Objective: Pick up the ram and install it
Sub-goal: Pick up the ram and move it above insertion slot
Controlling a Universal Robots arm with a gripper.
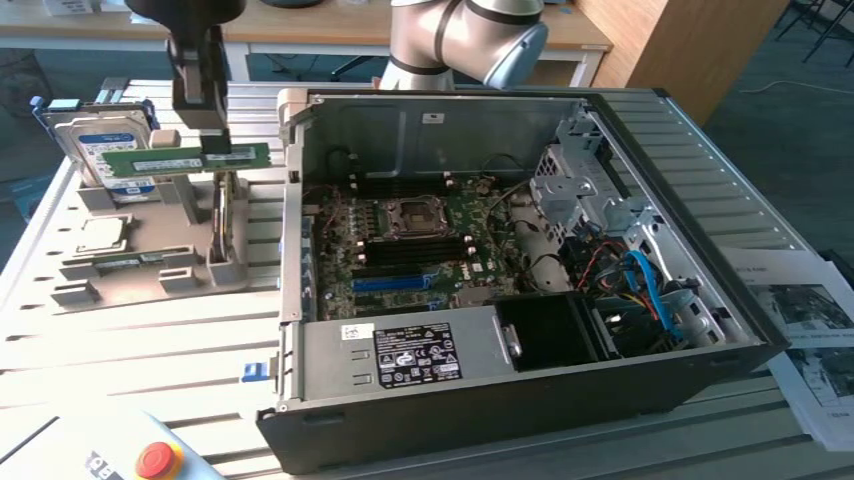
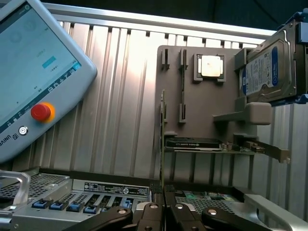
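Note:
The ram (image 1: 187, 158) is a long green stick held level in the air above the grey parts holder (image 1: 147, 240) on the exterior view's left. My gripper (image 1: 203, 138) hangs straight down and is shut on its top edge. In the wrist view the ram (image 2: 161, 144) appears edge-on as a thin strip rising from between the shut fingertips of the gripper (image 2: 163, 214). The open computer case (image 1: 534, 400) with its motherboard (image 1: 414, 240) lies to the exterior view's right of the gripper, apart from it.
On the holder stand a blue-labelled hard drive (image 1: 100, 150), a silver processor chip (image 1: 100, 235) and a graphics card (image 2: 192, 143). A blue slot (image 1: 400, 283) lies on the motherboard. A teach pendant with a red button (image 1: 158, 460) rests at the front. Papers (image 1: 814, 340) lie at the right.

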